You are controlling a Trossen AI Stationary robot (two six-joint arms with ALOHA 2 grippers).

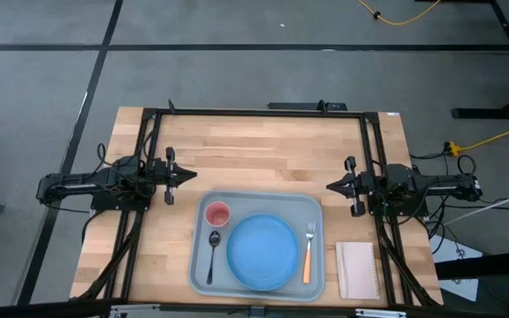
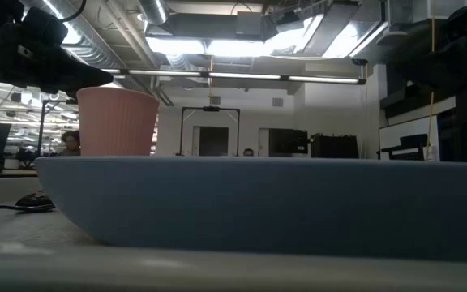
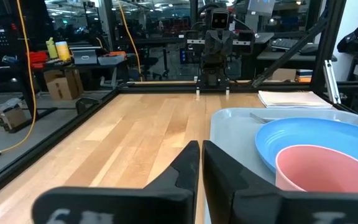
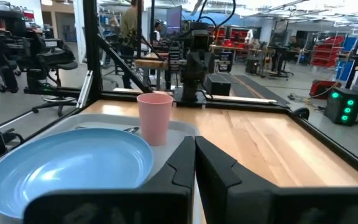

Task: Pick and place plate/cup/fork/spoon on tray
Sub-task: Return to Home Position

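**All four pieces on the tray; arms parking**

The placing work looks complete. The pale blue-grey tray point(image 1: 198, 269) holds every item. The blue plate point(image 1: 262, 252) lies flat in the tray's middle. The pink cup point(image 1: 217, 213) stands upright in the tray corner nearest the left arm. The dark spoon point(image 1: 213, 252) lies along the tray's left side, between the rim and the plate and just beside the cup. The orange-handled fork point(image 1: 308, 252) lies along the tray's right side, between the plate and the rim, tines pointing away from the tray's near edge. A white pad point(image 1: 358, 269) sits outside the tray, just beside its right rim.

The left gripper point(image 1: 189, 174) hangs over the bare wooden table point(image 1: 254, 146), off the tray's cup corner and clear of its rim. Its fingers are pressed nearly together and hold nothing. The right gripper point(image 1: 331, 186) mirrors it off the tray's opposite corner, fingers likewise closed and empty. Both point inward toward each other across the tray's far edge.

The step in hand reads as the return to rest. Judging by the folded arms, little remains of it. What is left calls only for settling each arm at its own side without sweeping over the tray, since the upright cup is the tallest piece there and the nearest to the left gripper.
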